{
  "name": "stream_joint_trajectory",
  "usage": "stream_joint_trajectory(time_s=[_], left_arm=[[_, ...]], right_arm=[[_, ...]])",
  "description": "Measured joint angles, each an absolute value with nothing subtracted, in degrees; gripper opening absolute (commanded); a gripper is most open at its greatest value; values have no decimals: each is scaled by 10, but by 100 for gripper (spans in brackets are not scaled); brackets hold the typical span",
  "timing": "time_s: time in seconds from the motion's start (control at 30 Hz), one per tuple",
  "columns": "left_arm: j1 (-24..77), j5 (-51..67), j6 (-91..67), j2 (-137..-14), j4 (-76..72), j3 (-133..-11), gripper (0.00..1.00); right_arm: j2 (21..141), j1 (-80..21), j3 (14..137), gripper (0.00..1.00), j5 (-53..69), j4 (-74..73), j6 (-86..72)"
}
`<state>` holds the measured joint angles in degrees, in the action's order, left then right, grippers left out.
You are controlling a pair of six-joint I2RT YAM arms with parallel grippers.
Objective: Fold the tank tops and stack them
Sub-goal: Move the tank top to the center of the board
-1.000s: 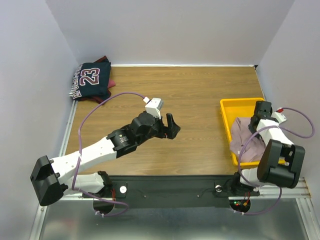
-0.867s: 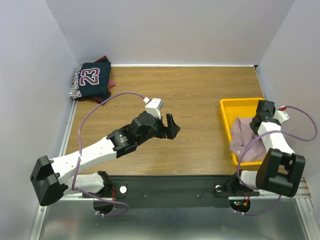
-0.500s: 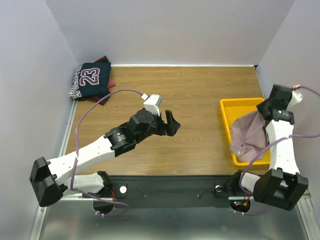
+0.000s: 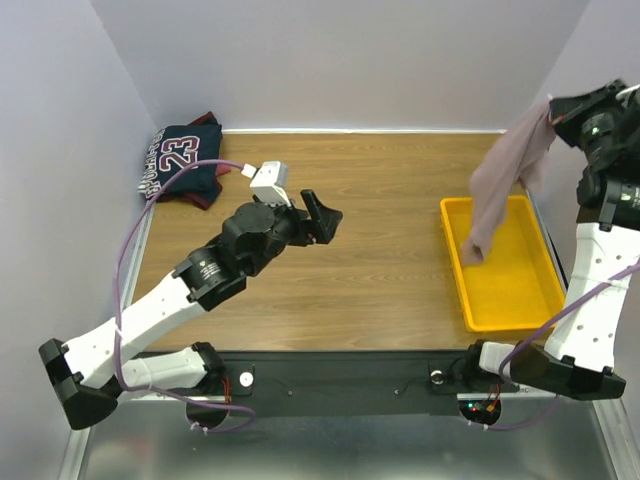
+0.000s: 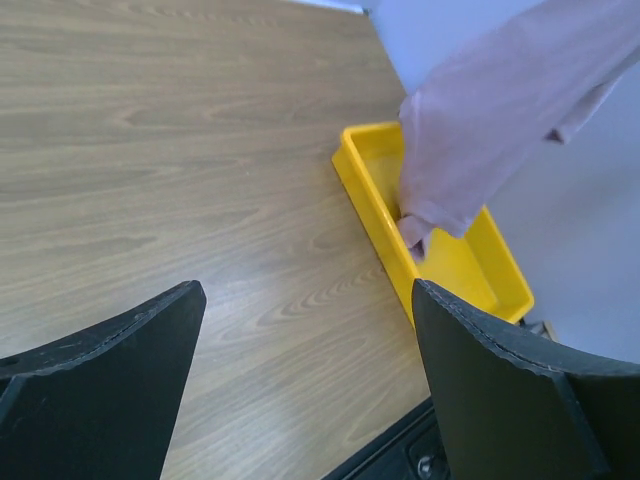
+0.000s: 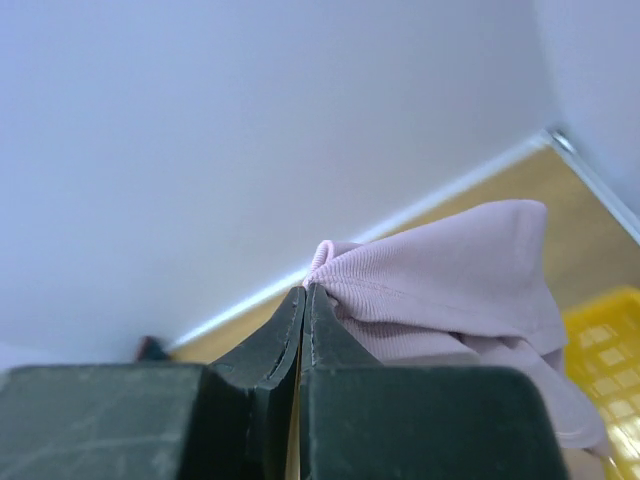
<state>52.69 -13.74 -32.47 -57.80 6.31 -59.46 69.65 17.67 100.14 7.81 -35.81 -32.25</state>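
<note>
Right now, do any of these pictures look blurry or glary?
Right wrist view: the dark fingers look slightly soft, ribbing on the pink tank top crisp. Left wrist view: table grain and yellow tray sharp. Top view: even light, no glare.

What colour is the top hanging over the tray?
The top is dusty pink, clearest in the top external view.

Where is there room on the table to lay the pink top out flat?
The biggest bare wood is the middle of the table, between the open left end effector and the yellow tray. It is crowded in the far left corner, where the navy tank top lies, and under the left arm. The tray lies under the dangling pink tank top.
</note>
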Motion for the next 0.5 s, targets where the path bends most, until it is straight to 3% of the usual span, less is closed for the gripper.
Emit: stream_joint_trajectory(time_s=[0.27, 0.37, 0.5], left_arm=[[493, -184, -335, -520, 76, -602, 96], [483, -199, -338, -509, 76, -602, 96], [472, -222, -347, -495, 87, -602, 96]], right_arm=[[764, 128, 1151, 0, 207, -312, -372], [786, 34, 1163, 0, 186, -310, -371], [839, -181, 1152, 0, 122, -305, -336]])
